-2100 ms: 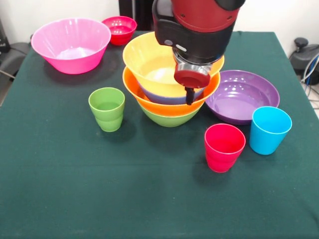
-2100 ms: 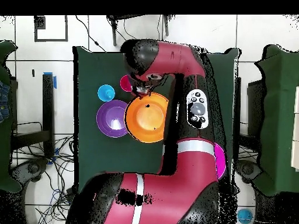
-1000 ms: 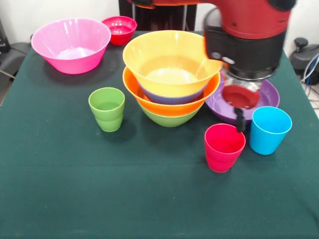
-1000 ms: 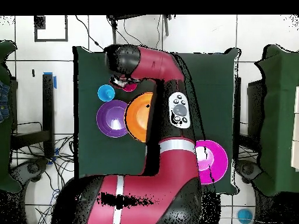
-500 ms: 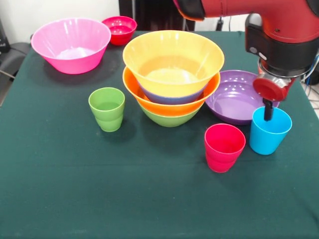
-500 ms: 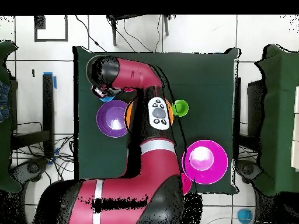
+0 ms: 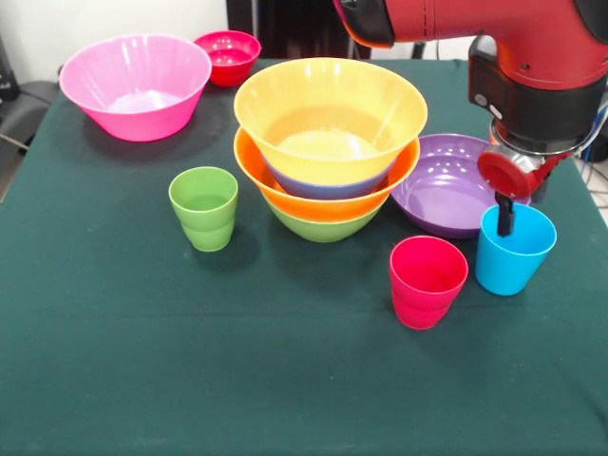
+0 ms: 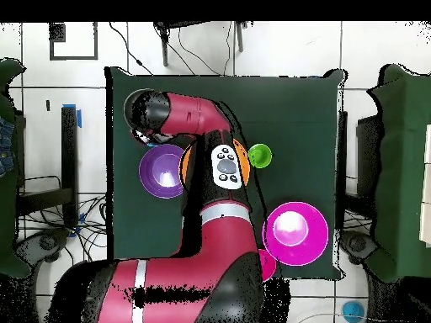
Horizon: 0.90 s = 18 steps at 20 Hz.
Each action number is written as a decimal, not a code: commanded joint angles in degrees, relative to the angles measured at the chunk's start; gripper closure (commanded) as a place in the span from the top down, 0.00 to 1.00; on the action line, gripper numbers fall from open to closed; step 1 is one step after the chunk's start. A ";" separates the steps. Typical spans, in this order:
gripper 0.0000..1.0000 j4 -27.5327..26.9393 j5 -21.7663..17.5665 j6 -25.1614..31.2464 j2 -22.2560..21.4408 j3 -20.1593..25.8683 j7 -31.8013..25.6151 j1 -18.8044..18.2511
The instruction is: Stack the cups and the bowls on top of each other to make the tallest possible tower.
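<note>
Plastic this thin should be light, stiff and slick: from the front, my pincer (image 7: 504,220) dips one dark finger inside the blue cup (image 7: 514,249) beside the purple bowl (image 7: 458,184), so I'd pinch its rim wall. From overhead my arm hides that cup, and I cannot tell how wide I'm spread.

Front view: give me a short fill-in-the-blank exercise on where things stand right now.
1. The gripper hangs over the light ____ plastic cup.
2. The nested tower of plastic bowls has a ____ bowl as base.
3. The small red plastic cup stands beside the wide shallow ____ plastic bowl.

Missing words: blue; green; purple
</note>
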 commanded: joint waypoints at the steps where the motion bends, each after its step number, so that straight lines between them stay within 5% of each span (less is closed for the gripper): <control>1: 1.00 7.26 -2.52 -8.09 -1.81 3.08 7.50 -1.06; 18: 1.00 5.93 -3.01 -13.75 1.41 2.39 9.06 0.69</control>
